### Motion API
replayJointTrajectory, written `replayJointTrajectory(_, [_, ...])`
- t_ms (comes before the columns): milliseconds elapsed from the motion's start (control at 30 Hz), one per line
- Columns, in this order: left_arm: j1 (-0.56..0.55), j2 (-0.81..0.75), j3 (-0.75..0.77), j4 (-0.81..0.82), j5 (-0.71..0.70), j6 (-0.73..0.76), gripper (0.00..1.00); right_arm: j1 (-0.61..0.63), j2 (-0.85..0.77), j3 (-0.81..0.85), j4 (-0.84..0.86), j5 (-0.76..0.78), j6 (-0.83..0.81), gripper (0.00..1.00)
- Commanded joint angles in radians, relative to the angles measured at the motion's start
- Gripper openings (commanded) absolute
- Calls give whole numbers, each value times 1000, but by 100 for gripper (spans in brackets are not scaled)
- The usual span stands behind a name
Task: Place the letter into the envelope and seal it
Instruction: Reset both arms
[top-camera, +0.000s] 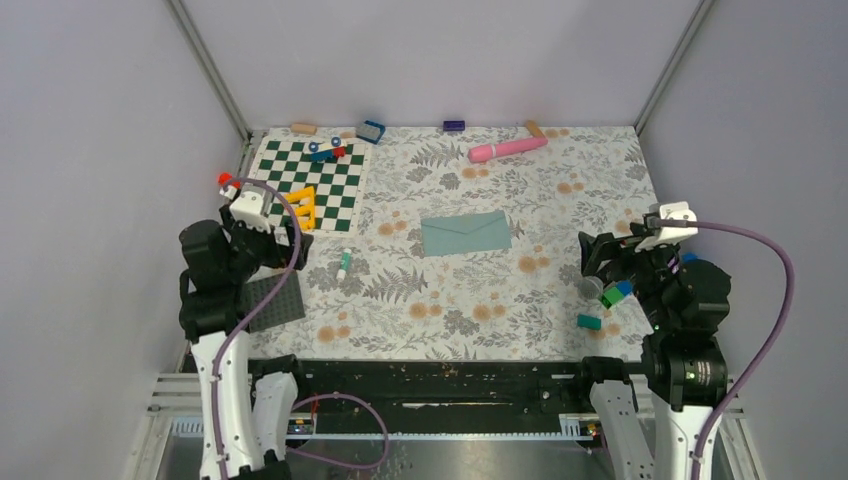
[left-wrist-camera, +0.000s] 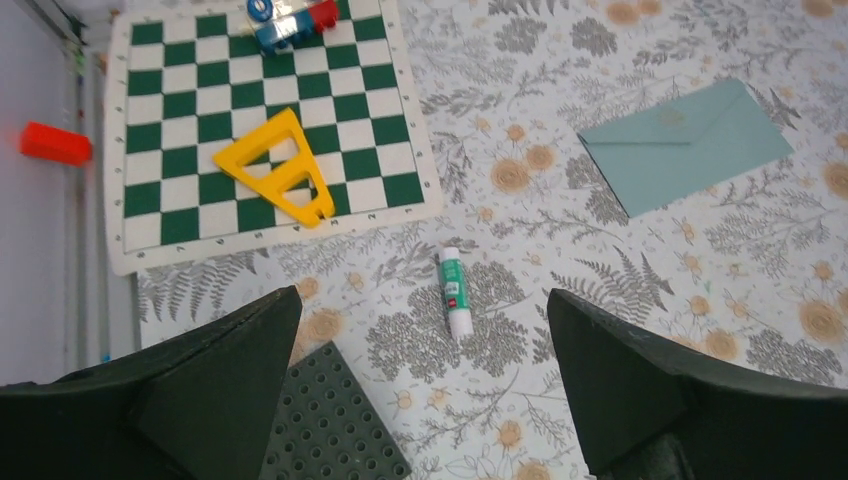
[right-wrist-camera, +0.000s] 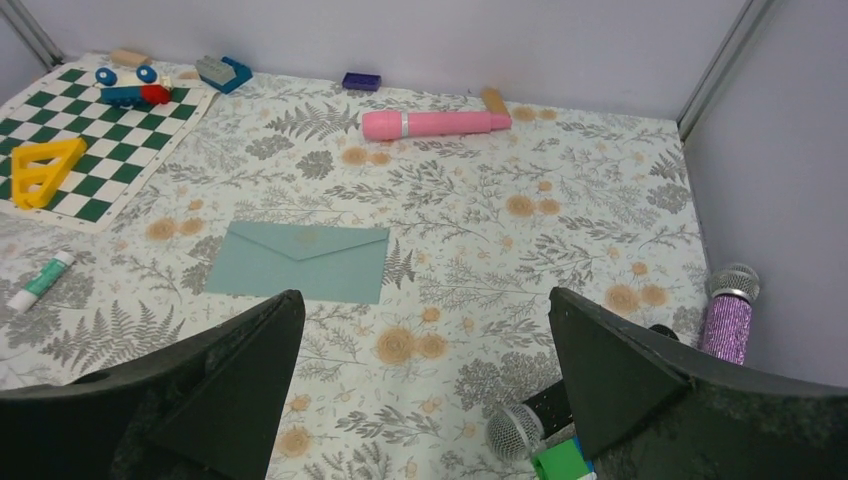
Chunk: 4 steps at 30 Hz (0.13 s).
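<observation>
The envelope (top-camera: 465, 233) lies flat on the table (top-camera: 450, 310) with its pointed flap folded down. It is out in front of the left hand (left-wrist-camera: 422, 330) and off to its right. It is also in front of the right hand (right-wrist-camera: 425, 300) and a little to its left. I think it sits there, between them, so that both hands can get to it. Both hands are wide open with nothing in them, and neither one touches the envelope. I cannot see the letter anywhere. It may be inside the envelope, but I cannot tell. A glue stick (left-wrist-camera: 455, 290) lies just in front of the left hand, maybe there to stick the flap down. Counting up: one envelope, no letter in sight, one glue stick, one checked board (left-wrist-camera: 170, 190) ahead of the left hand on its left side, and two microphones (right-wrist-camera: 728, 320) close to the right hand.
</observation>
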<state>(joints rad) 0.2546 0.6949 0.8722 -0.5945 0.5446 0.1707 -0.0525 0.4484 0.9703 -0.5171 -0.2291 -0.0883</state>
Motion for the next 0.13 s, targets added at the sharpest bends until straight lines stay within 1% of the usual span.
replayJointTrajectory(0, [6, -60, -52, 149, -47, -45, 99, -7, 6, 107, -74, -8, 79, 99])
replayJointTrajectory(100, [6, -76, -62, 168, -83, -46, 99, -30, 13, 99, -46, -21, 111, 100])
